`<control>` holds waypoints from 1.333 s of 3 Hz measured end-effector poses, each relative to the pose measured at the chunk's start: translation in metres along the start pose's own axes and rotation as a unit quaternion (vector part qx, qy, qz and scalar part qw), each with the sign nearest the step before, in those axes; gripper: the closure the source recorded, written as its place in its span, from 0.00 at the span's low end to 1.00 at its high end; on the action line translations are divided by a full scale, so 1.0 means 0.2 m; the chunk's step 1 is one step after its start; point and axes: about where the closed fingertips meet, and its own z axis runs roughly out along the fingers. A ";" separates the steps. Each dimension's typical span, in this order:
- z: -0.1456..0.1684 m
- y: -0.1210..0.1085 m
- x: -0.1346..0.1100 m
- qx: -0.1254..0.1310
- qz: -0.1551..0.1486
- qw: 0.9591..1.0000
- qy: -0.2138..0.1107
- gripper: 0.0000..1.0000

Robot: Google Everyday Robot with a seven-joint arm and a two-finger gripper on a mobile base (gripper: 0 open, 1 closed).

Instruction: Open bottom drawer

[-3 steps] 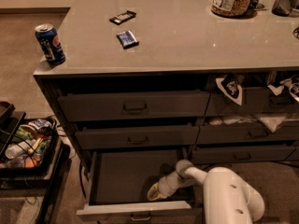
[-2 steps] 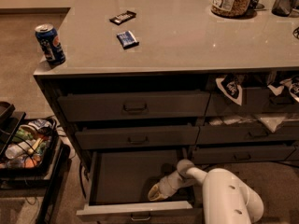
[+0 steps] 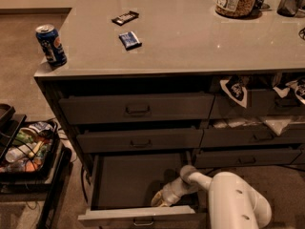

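The bottom drawer (image 3: 128, 182) of the left stack stands pulled far out, its dark grey inside bare. Its front (image 3: 143, 218) with the small centre pull (image 3: 143, 222) is at the frame's lower edge. My white arm (image 3: 233, 199) reaches in from the lower right. My gripper (image 3: 159, 202) hangs inside the drawer, a little right of the middle, just behind the drawer front. The two taller fronts above, the top one (image 3: 138, 109) and the middle one (image 3: 140, 140), are slightly ajar.
On the counter lie a blue soda can (image 3: 50, 45) at the left edge, a dark bar (image 3: 125, 17), a blue packet (image 3: 129, 40) and a jar (image 3: 235, 0). A cart with bottles and snacks (image 3: 24, 147) stands at left. The right stack (image 3: 252, 137) holds bags.
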 end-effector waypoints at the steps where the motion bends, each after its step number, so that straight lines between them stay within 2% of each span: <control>1: 0.00 0.03 -0.02 0.017 -0.025 0.999 0.015 1.00; 2: 0.01 0.02 -0.02 0.016 -0.024 0.999 0.013 1.00; 3: -0.08 -0.09 -0.03 0.046 -0.032 0.998 0.022 1.00; 4: -0.26 -0.19 -0.06 0.084 -0.043 0.994 0.047 1.00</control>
